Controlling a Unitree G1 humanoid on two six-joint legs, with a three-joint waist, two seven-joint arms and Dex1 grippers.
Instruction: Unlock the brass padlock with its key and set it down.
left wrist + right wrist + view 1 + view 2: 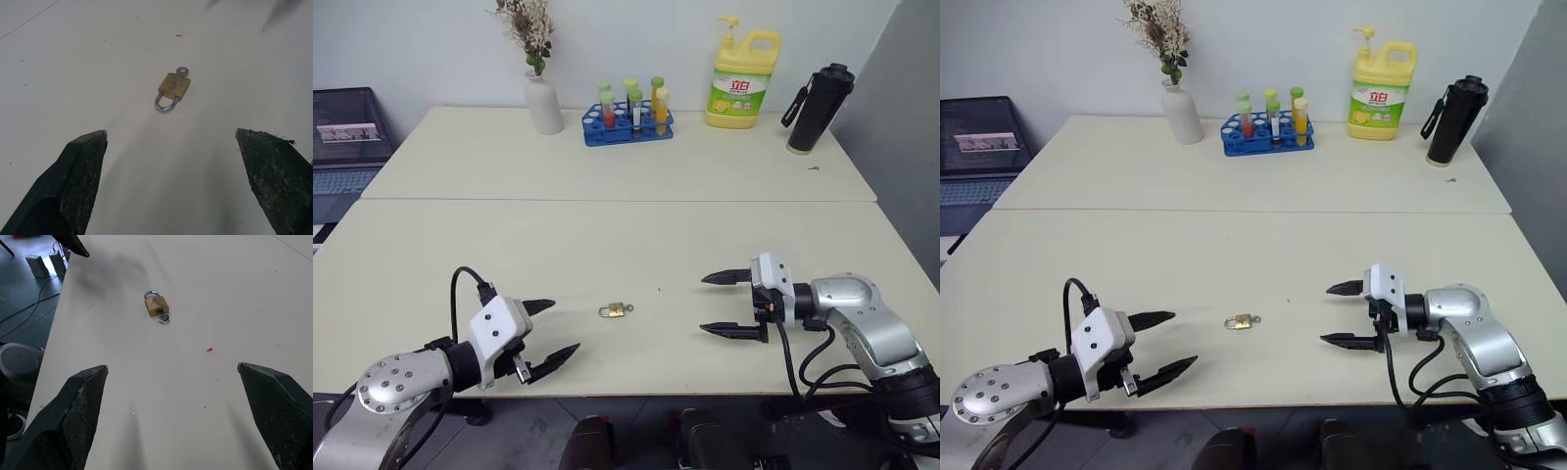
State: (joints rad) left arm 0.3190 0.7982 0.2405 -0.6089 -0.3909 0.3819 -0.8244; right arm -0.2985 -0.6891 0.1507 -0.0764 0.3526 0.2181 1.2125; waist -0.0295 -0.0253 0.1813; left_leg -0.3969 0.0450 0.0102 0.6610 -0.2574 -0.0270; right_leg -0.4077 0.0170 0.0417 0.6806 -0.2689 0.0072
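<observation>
The brass padlock [614,310] lies flat on the cream table [607,245], near the front edge and between my two grippers. Its silvery shackle [166,104] points toward my left gripper, and both shackle legs meet the body. The round silvery head of the key [182,71] sticks out of the opposite end. My left gripper [563,326] is open, a short way left of the lock, with nothing between its fingers. My right gripper [704,304] is also open and empty, a little farther off on the right, its fingers aimed at the lock.
At the back of the table stand a white vase of dried flowers [543,103], a blue rack of tubes [628,122], a yellow detergent bottle [741,80] and a black bottle [818,108]. A laptop [347,137] sits off the table's left side.
</observation>
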